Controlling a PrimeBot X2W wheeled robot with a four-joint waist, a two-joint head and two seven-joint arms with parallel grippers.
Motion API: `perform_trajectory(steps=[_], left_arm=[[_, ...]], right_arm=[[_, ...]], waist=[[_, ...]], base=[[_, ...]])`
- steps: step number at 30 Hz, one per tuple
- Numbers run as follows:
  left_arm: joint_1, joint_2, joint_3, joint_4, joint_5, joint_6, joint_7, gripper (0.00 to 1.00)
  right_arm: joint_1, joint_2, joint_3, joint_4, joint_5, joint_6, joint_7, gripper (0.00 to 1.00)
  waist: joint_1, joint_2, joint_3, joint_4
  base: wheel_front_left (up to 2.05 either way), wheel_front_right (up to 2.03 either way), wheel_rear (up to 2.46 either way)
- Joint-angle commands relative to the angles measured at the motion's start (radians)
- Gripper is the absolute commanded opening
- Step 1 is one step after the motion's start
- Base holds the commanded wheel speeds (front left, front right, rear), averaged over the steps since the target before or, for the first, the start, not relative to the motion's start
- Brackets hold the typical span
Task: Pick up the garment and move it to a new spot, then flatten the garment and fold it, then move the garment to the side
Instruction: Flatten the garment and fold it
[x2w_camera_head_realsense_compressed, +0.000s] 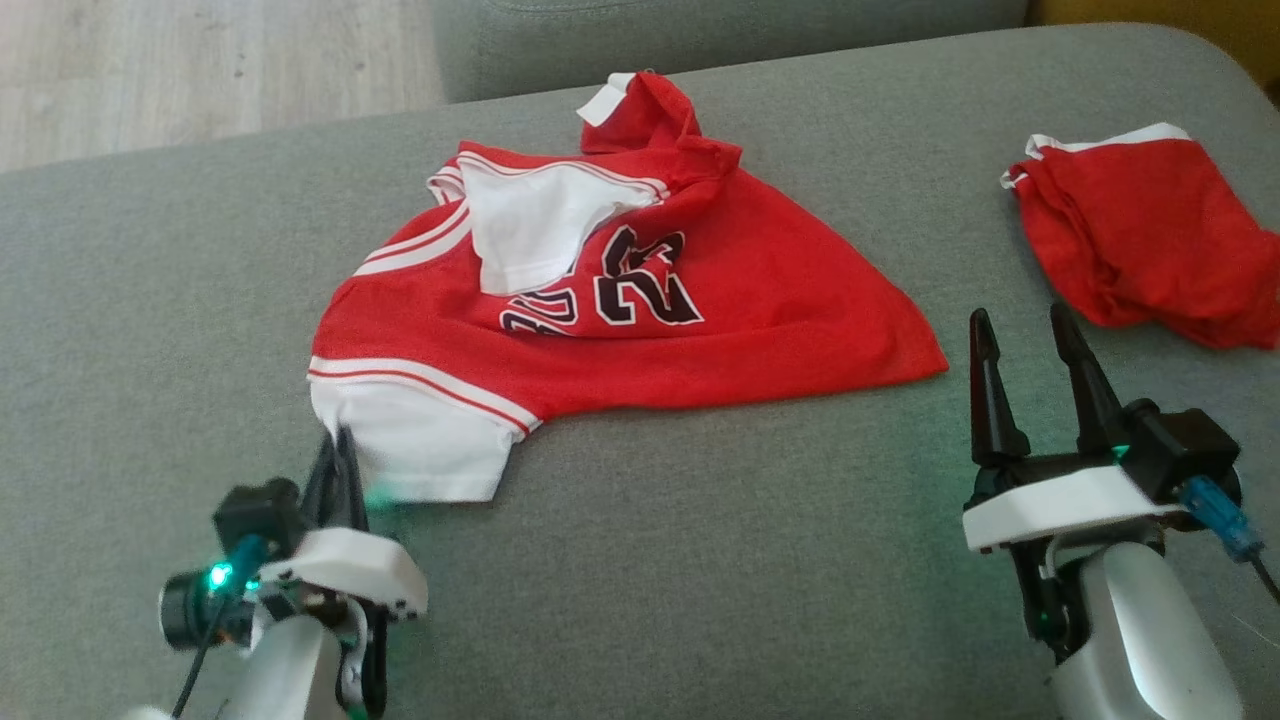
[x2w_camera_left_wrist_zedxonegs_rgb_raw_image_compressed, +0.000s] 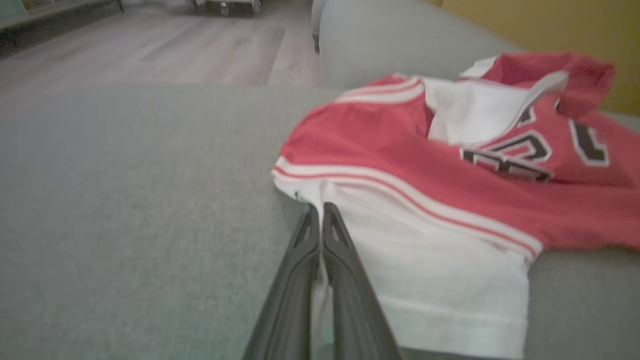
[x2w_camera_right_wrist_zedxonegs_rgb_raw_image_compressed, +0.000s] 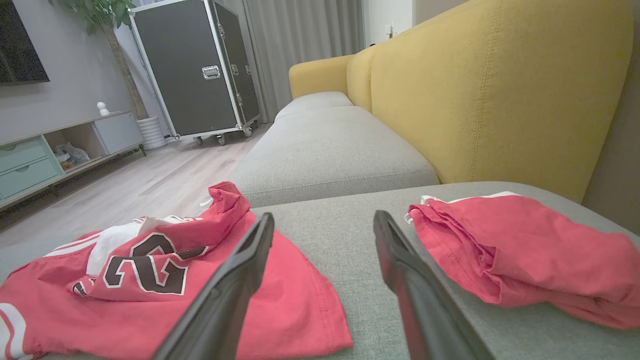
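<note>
Jersey (x2w_camera_head_realsense_compressed: 700, 340): red, white trim, dark number on it, lying rumpled mid-frame in the head view on the grey cushion (x2w_camera_head_realsense_compressed: 700, 560). Not flat. A white panel is flipped over near the collar, and one red strap with a white tab is bunched at the top. White hem panel sits at the lower left, nearest the left claw (x2w_camera_head_realsense_compressed: 340, 440).

Left claw: closed tight, fingers together, right at the left edge of that white panel. In the left wrist view the claw (x2w_camera_left_wrist_zedxonegs_rgb_raw_image_compressed: 320, 207) has its tips by the panel's corner, and a sliver of white cloth shows between the fingers (x2w_camera_left_wrist_zedxonegs_rgb_raw_image_compressed: 350, 280), so it has pinched the jersey (x2w_camera_left_wrist_zedxonegs_rgb_raw_image_compressed: 400, 165). That view is a bit blurred.

Right claw (x2w_camera_head_realsense_compressed: 1019, 315): wide open, holding nothing, at lower right of the head view, over bare cushion. It sits between the jersey's right corner and the shorts (x2w_camera_head_realsense_compressed: 1150, 230), touching neither. The right wrist view agrees: claw (x2w_camera_right_wrist_zedxonegs_rgb_raw_image_compressed: 324, 217) open, jersey (x2w_camera_right_wrist_zedxonegs_rgb_raw_image_compressed: 280, 290) lower left, shorts (x2w_camera_right_wrist_zedxonegs_rgb_raw_image_compressed: 525, 250) right.

Shorts: red, white band, crumpled at the right edge, well apart from the jersey.

Beyond: yellow backrest (x2w_camera_right_wrist_zedxonegs_rgb_raw_image_compressed: 500, 90) upper right, wood floor (x2w_camera_head_realsense_compressed: 200, 70) upper left, black case (x2w_camera_right_wrist_zedxonegs_rgb_raw_image_compressed: 195, 70) on wheels.
</note>
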Motion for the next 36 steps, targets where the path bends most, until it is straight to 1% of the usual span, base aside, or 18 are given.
perform_trajectory(steps=[1,5,8,9,11,12,13,15,19,25,28,31,32,33,34,35,36], left_arm=[[-0.030,0.012,0.047,-0.062,-0.009,0.002,-0.056,0.00],[-0.028,0.007,0.054,-0.144,-0.013,-0.002,-0.106,0.00],[-0.023,0.004,0.057,-0.203,-0.012,-0.010,-0.122,0.00],[-0.023,0.004,0.057,-0.203,-0.012,-0.010,-0.122,0.00],[-0.017,0.001,0.055,-0.237,-0.009,-0.016,-0.127,0.00],[-0.009,-0.003,0.047,-0.262,-0.006,-0.023,-0.129,0.00],[-0.009,-0.003,0.047,-0.262,-0.006,-0.023,-0.129,0.00],[-0.002,-0.007,0.036,-0.283,-0.002,-0.032,-0.130,0.00],[0.008,-0.013,0.024,-0.314,0.004,-0.036,-0.131,0.00],[0.016,-0.020,0.017,-0.338,0.010,-0.045,-0.131,0.00],[0.015,-0.022,0.021,-0.343,0.012,-0.048,-0.131,0.00],[0.014,-0.024,0.025,-0.346,0.014,-0.051,-0.131,0.00],[0.015,-0.024,0.026,-0.347,0.015,-0.052,-0.131,0.00],[0.015,-0.025,0.026,-0.347,0.016,-0.053,-0.131,0.00],[0.015,-0.025,0.027,-0.346,0.017,-0.054,-0.131,0.00],[0.015,-0.026,0.027,-0.346,0.018,-0.055,-0.131,0.00],[0.015,-0.026,0.028,-0.344,0.019,-0.056,-0.131,0.00]], right_arm=[[-0.039,-0.002,0.018,-0.018,-0.010,-0.001,-0.011,1.00],[-0.056,-0.002,0.005,0.035,-0.038,-0.001,-0.011,1.00],[-0.086,-0.002,-0.011,0.091,-0.050,-0.001,-0.011,1.00],[-0.086,-0.002,-0.011,0.091,-0.050,-0.001,-0.011,1.00],[-0.111,-0.002,-0.022,0.147,-0.047,-0.001,-0.009,1.00],[-0.142,-0.002,-0.026,0.206,-0.041,-0.001,0.002,1.00],[-0.142,-0.002,-0.026,0.206,-0.041,-0.001,0.002,1.00],[-0.174,-0.002,-0.032,0.266,-0.029,-0.001,0.022,1.00],[-0.230,-0.002,-0.044,0.386,-0.028,-0.001,0.074,1.00],[-0.273,-0.002,-0.045,0.556,-0.011,-0.001,0.130,1.00],[-0.292,-0.002,-0.023,0.618,0.019,-0.001,0.127,1.00],[-0.314,-0.002,-0.011,0.667,0.029,-0.001,0.101,1.00],[-0.321,-0.002,-0.007,0.684,0.033,-0.001,0.094,0.93],[-0.329,-0.002,-0.002,0.700,0.037,-0.001,0.087,0.62],[-0.337,-0.002,0.008,0.714,0.045,-0.001,0.081,0.34],[-0.344,-0.002,0.025,0.723,0.059,-0.001,0.074,0.00],[-0.350,-0.002,0.046,0.729,0.075,-0.001,0.066,0.00]], waist=[[-0.0001,0.0000,-0.006,0.009],[-0.0001,0.0000,-0.010,0.028],[-0.0001,0.0000,-0.010,0.043],[-0.0001,0.0000,-0.010,0.043],[-0.0001,0.0000,-0.010,0.054],[-0.0001,0.0000,-0.009,0.064],[-0.0001,0.0000,-0.009,0.064],[-0.0001,0.0000,-0.007,0.074],[-0.0001,0.0000,-0.002,0.091],[-0.0001,0.0000,0.005,0.110],[-0.0001,0.0000,0.009,0.115],[-0.0001,0.0000,0.012,0.116],[-0.0001,0.0000,0.013,0.116],[-0.0001,0.0000,0.013,0.115],[-0.0001,0.0000,0.014,0.115],[-0.0001,0.0000,0.014,0.115],[-0.0001,0.0000,0.014,0.114]], base=[[0.00,0.00,0.00],[0.00,0.00,0.00],[0.00,0.00,0.00],[0.00,0.00,0.00],[0.00,0.00,0.00],[0.00,0.00,0.00],[0.00,0.00,0.00],[0.00,0.00,0.00],[0.00,0.00,0.00],[0.00,0.00,0.00],[0.00,0.00,0.00],[0.00,0.00,0.00],[0.00,0.00,0.00],[0.00,0.00,0.00],[0.00,0.00,0.00],[0.00,0.00,0.00],[0.00,0.00,0.00]])
